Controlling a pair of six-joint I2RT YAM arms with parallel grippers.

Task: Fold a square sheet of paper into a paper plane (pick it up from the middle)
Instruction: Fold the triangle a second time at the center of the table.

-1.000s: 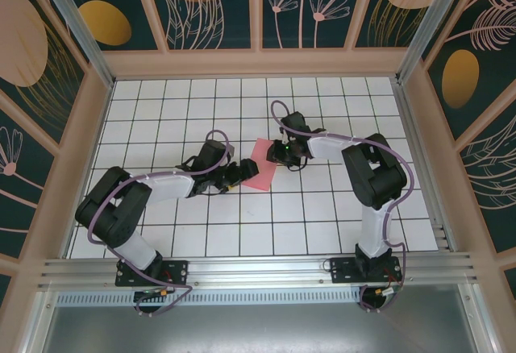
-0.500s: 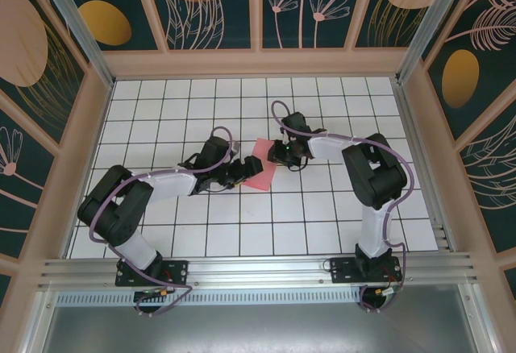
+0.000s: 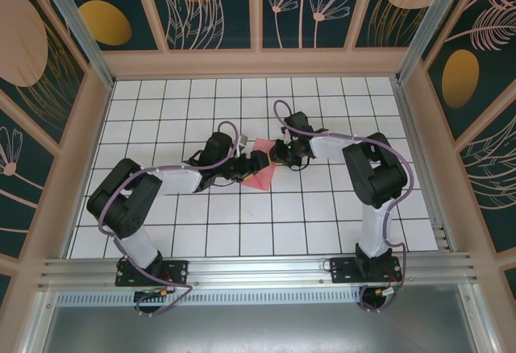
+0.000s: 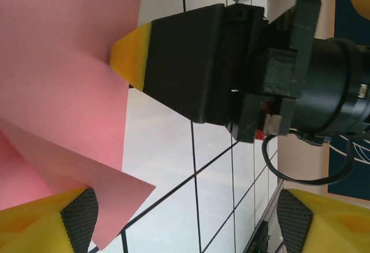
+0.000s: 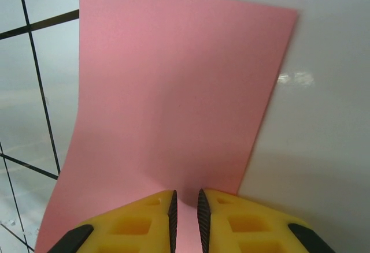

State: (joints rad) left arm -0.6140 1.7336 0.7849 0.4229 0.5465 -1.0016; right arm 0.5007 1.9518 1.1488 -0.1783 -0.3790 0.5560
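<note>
Enclosed by flowered wall panels [image 3: 210,6], the white gridded board [image 3: 161,127] carried the square sheet of paper [image 3: 262,180] near its centre — pink, slightly curved. At the sheet's 2 o'clock edge the right gripper [image 5: 186,207] pressed on the paper with slightly parted fingers. At 9 o'clock the left gripper [image 4: 188,201] stood spread wide — holding nothing, one finger over the sheet.

A white board [image 3: 242,232] with black lines is lying flat in the middle, dark green walls [image 3: 214,6] with big painted flowers and orange blobs are standing around it from 9 to 3 o'clock, and a shiny metal rail [image 3: 258,269] is running along at 6 o'clock.
</note>
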